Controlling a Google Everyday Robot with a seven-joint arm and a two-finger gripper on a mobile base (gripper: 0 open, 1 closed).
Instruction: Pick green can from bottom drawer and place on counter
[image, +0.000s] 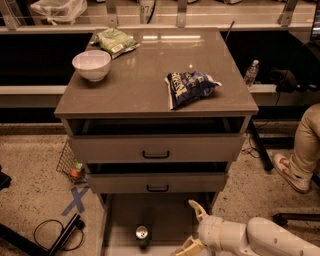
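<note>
The green can (142, 235) stands upright on the floor of the open bottom drawer (165, 220), near its front, its silver top showing. My gripper (192, 227) hangs over the drawer's right part, a short way right of the can and not touching it. Its two pale fingers are spread apart, with nothing between them. The white arm runs off to the lower right. The counter (145, 75) is the glossy grey-brown top of the cabinet above.
On the counter sit a white bowl (91, 65), a green snack bag (115, 41) and a blue snack bag (189, 87). Two upper drawers (156, 149) stand slightly open. A person's leg and shoe (297, 160) are at the right. A water bottle (251, 73) stands behind.
</note>
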